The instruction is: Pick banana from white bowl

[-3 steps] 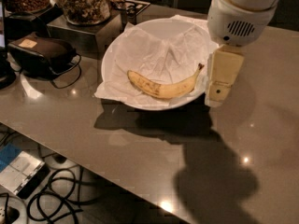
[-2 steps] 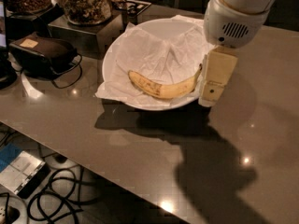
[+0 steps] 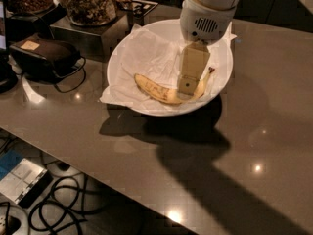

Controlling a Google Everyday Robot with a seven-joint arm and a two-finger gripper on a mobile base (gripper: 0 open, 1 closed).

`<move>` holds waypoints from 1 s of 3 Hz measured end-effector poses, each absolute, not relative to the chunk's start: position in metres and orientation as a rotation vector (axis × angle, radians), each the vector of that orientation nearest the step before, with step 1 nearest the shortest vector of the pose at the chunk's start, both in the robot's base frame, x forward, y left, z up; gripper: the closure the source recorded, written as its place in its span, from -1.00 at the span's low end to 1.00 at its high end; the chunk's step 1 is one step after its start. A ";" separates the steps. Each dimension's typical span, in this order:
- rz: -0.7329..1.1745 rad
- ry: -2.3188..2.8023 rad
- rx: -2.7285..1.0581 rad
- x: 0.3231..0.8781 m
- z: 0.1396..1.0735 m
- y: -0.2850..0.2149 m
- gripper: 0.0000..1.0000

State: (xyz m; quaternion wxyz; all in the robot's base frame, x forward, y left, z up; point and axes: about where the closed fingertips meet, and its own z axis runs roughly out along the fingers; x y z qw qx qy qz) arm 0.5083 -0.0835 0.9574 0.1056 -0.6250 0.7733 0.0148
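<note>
Yellow and speckled, the banana (image 3: pixel 157 91) lies on crumpled paper (image 3: pixel 146 58) in the near half of the white bowl (image 3: pixel 222 77), with the gripper (image 3: pixel 186 89) poised just over its stem-side part, apparently to seize it from above, though its opening and hold cannot be told.

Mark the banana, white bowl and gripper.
banana (image 3: pixel 156 91): camera view, body left of the gripper.
white bowl (image 3: pixel 224 63): camera view, bare right wall.
gripper (image 3: pixel 187 93): camera view, lower tip, over the banana in the bowl.
</note>
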 end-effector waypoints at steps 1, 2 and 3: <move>0.049 2.289 -1.867 0.522 0.948 -0.065 -0.55; 0.056 2.315 -1.879 0.532 0.934 -0.054 -0.40; 0.062 2.348 -1.880 0.540 0.921 -0.050 -0.40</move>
